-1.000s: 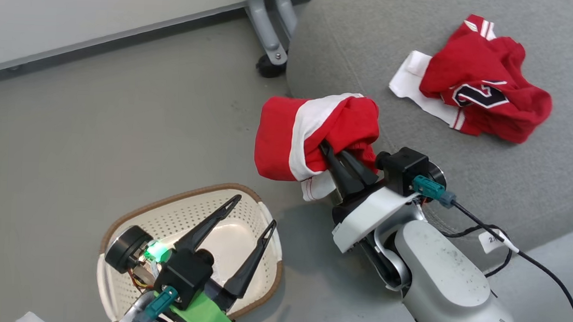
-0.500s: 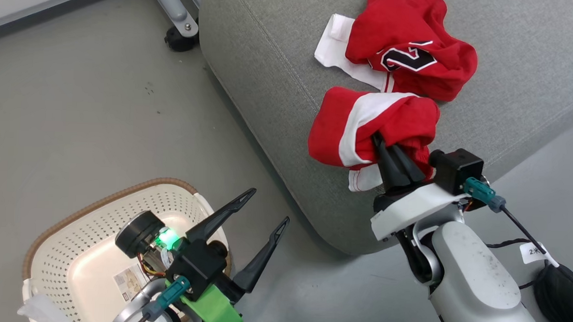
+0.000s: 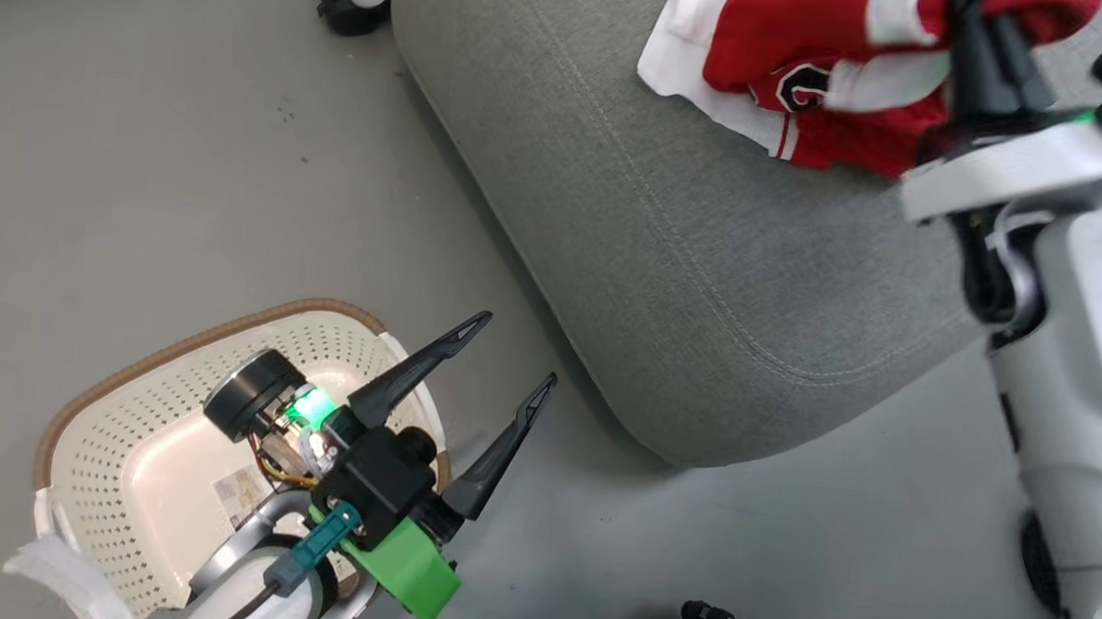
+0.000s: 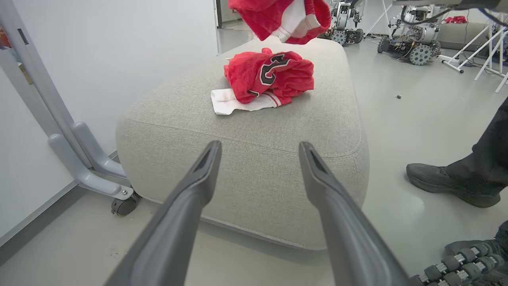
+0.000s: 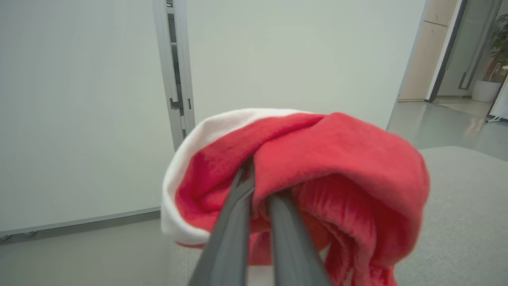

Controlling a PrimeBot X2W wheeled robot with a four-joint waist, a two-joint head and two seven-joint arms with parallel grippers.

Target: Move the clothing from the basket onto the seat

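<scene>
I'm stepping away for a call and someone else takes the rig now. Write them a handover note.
Left claw: open, empty, near the cream perforated plastic basket on the floor.
Right claw: shut on a red fabric garment with a white band, held in the air above the light-grey fabric seat cushion.
Done: one red jersey with black-and-white lettering lies on the seat.
Basket: no clothing shows in its visible part.
To do: lower and release the held garment onto the seat.
Mind the person's dark shoe on the floor near the seat.
</scene>
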